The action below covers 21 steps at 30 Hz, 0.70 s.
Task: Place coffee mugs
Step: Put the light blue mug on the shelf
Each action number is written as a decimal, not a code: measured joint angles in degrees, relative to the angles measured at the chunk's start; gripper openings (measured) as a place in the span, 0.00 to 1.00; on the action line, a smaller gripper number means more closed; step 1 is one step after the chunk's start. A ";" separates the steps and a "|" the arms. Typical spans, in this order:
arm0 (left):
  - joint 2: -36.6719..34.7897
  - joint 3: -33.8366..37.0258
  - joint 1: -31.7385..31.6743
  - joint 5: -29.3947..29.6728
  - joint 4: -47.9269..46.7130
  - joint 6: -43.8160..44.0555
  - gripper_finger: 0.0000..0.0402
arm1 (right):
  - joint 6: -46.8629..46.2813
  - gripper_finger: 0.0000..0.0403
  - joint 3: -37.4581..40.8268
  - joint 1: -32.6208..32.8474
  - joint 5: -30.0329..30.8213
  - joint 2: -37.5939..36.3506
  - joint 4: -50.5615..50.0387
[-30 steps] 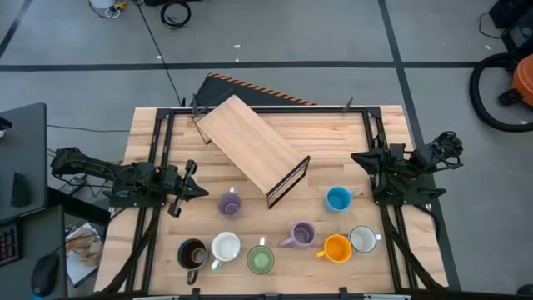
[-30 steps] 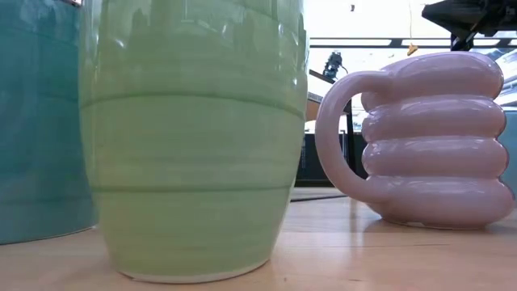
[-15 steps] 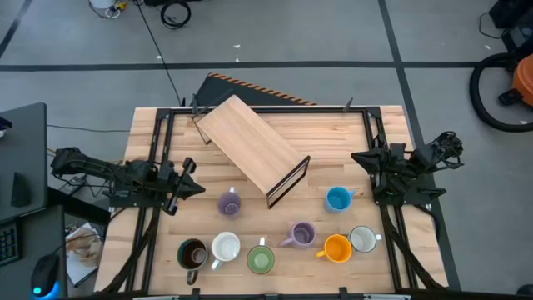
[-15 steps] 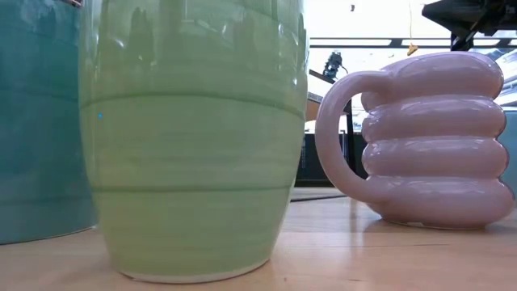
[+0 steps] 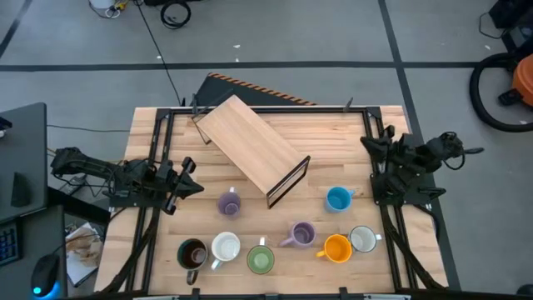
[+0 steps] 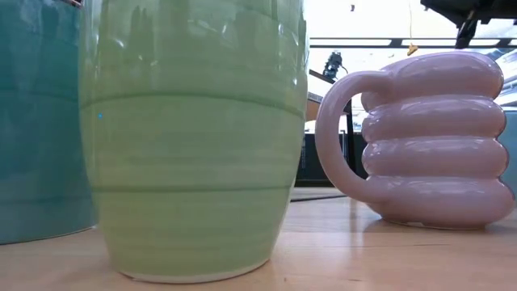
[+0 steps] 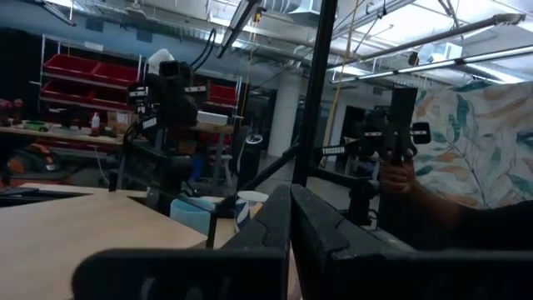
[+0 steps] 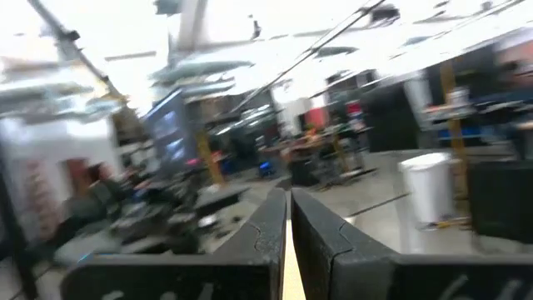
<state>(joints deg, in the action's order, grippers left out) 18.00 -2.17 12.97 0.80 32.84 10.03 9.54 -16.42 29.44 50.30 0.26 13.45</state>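
Coffee mugs, eight, all upright with mouths facing up, are sitting in a loose band along the near half of the table (image 5: 150,125): lilac mug (image 5: 230,202) toward the left side, just off the lower end of the tilted wooden rack (image 5: 254,148); dark brown mug (image 5: 192,253), white mug (image 5: 225,247) and green mug (image 5: 261,260) lining up by the near edge; second lilac mug (image 5: 301,234) in the middle with its handle pointing toward the left side; blue mug (image 5: 338,198), orange mug (image 5: 336,248) and second white mug (image 5: 363,239) grouping toward the right side. Left gripper (image 5: 185,184) is hovering over the left edge, fingers closed together and holding nothing, pointing across the table toward the first lilac mug, which is lying just beyond its tips and is the nearest mug to either arm. Right gripper (image 5: 373,143) is moving over the right edge, fingers likewise pressed together and empty, with the blue mug near it toward the near edge. Being round and upright, each mug is presenting only a vertical axis; the handle is setting its heading. The lilac mug's handle direction is toward the far side of the table. Judged next move: the left gripper needing to open before reaching that lilac mug.
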 joint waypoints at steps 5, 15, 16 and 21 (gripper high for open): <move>-0.01 -1.18 0.11 -0.26 3.26 -1.73 0.02 | 2.03 0.05 -3.05 -0.88 7.56 1.69 -0.12; 0.00 -7.92 0.13 7.92 3.38 -9.03 0.02 | -8.10 0.03 -15.39 0.08 3.13 9.62 -18.42; 0.00 -8.56 0.13 10.04 3.04 -8.95 0.02 | -9.23 0.03 -16.73 0.08 2.19 10.81 -20.82; 0.00 -13.52 0.09 18.15 -6.01 -7.68 0.02 | -16.15 0.04 -22.32 0.06 -2.44 17.90 -33.38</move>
<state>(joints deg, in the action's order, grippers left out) 18.00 -15.69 13.06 18.94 26.83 2.36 -6.61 -38.74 29.50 47.87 18.16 -19.92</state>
